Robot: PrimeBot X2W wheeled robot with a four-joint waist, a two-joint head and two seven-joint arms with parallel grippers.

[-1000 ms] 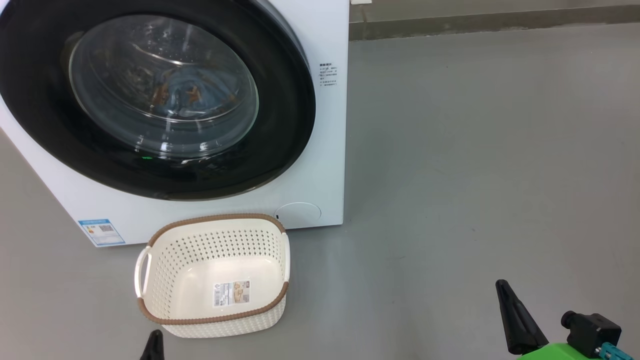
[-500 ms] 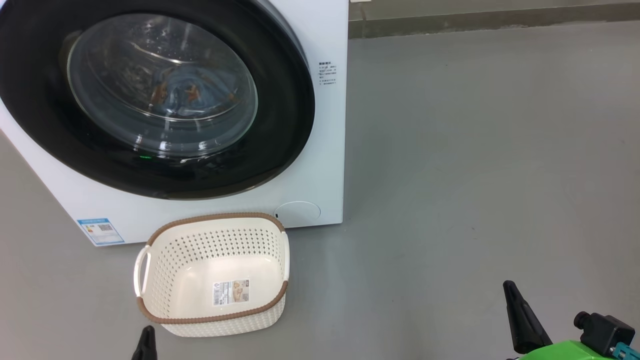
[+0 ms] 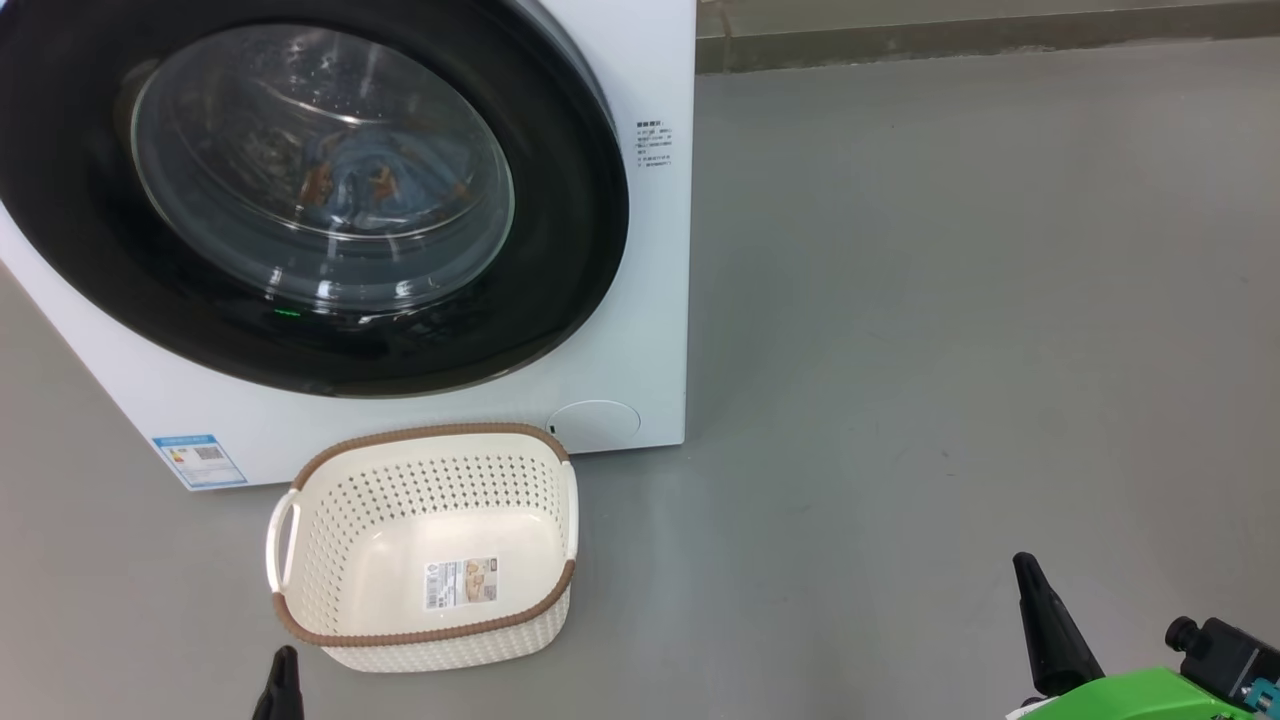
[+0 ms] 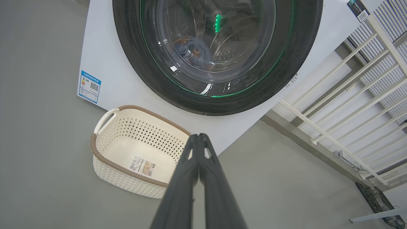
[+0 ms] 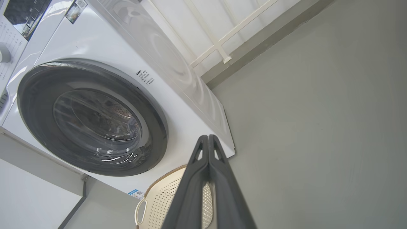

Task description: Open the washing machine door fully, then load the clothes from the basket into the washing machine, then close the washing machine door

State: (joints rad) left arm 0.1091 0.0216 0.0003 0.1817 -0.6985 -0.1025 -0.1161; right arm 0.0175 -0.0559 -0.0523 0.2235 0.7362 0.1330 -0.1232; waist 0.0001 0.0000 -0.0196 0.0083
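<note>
Black gloss rings the door (image 3: 560,270), which sits flush against the washer (image 3: 655,300). Through its glass the clothes (image 3: 380,175) lie in the drum. The basket (image 3: 440,648) stands empty on the floor (image 3: 950,300), just in front of the washer and below the door.

The left gripper (image 4: 199,140) has its fingers pressed together on nothing, low and near the basket's front wall. The right gripper (image 5: 208,140) is likewise pinched together and empty, well apart to the right.

By my reading the job looks done. One risk is the latch: I cannot tell whether it has caught, and a door only resting could swing out. Another is the left arm, since a forward sweep would knock the light basket.

A blue sticker (image 3: 198,460) and a round cap (image 3: 595,425) mark the washer's base. A white railing (image 4: 349,105) stands beyond, clear of both arms.
</note>
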